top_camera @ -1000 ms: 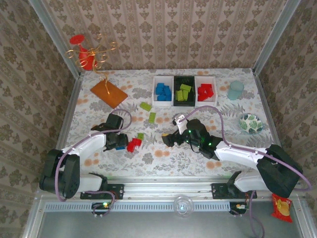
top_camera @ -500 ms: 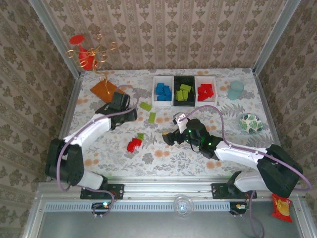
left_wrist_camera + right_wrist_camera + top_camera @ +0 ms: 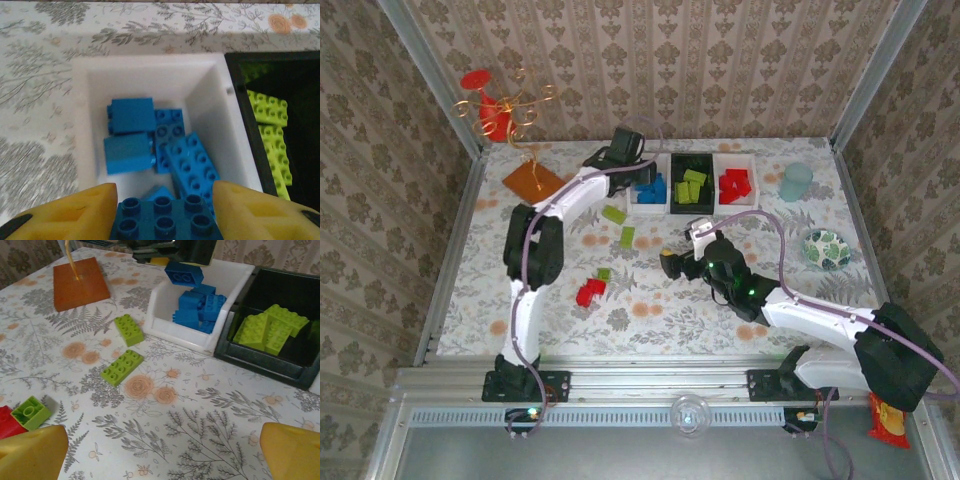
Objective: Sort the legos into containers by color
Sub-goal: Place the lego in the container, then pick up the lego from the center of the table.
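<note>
overhead, close wrists; white bin shared

A blue brick is held clamped between the yellow fingers of the left gripper, over the white bin. Blue bricks are piled inside. Lime bricks are seen in the adjoining black bin.

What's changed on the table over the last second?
The left tool carried a blue brick from beside the red bricks to above the white bin holding blue ones, still gripping it. The right tool, open, barely shifted toward the bins. The red bricks and loose green bricks stayed put.
</note>
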`<state>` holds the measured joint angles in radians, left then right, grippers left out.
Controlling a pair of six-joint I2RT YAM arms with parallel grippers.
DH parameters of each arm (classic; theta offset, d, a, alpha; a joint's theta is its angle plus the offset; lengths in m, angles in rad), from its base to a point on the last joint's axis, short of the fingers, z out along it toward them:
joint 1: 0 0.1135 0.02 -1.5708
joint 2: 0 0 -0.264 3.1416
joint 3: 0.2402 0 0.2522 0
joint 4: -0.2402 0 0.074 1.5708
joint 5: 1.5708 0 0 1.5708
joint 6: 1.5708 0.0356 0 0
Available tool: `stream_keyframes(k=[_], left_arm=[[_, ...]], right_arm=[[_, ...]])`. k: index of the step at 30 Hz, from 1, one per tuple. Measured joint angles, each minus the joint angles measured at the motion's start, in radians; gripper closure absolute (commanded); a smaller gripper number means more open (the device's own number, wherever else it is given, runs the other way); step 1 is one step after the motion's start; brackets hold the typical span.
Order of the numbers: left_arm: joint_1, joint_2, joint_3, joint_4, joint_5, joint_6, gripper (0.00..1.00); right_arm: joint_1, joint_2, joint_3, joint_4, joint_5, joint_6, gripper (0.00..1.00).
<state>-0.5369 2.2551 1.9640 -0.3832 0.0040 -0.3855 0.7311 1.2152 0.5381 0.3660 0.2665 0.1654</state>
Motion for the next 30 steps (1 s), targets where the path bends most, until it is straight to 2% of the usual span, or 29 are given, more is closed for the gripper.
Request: stream_keyframes(k=[5,10,13,17,22,26,30], left_arm=[[0.001,0.148,0.23,-0.098,0.048,0.007,0.38],[0.001,0.116,0.211,-0.122,0.082,0.016,0.31],[0.001,-0.025,0.001,-0.072,0.098,0.016,0.3],[0.001,-0.336,-0.409,0.04,0.102,0.018,0.29],[0.002,-0.652,-0.776,0.116,0.092,0.029,0.29],[0.0,-0.756,-0.954,0.082,0.09,0.046,0.26],[-0.02,-0.768,-1.03,-0.016,0.088,0.068,0.24]], right_arm=[[-0.01,-0.003,-0.01,-0.01,0.037,0.013,0.0],[-0.02,-0.015,-0.016,-0.01,0.049,0.021,0.0],[-0.02,-0.018,-0.018,-0.01,0.05,0.021,0.0],[-0.02,-0.018,-0.018,-0.01,0.049,0.021,0.0],[-0.02,-0.018,-0.018,-0.01,0.047,0.024,0.0],[-0.02,-0.012,-0.018,-0.01,0.047,0.024,0.0],[-0.02,0.006,-0.018,-0.01,0.047,0.025,0.0]])
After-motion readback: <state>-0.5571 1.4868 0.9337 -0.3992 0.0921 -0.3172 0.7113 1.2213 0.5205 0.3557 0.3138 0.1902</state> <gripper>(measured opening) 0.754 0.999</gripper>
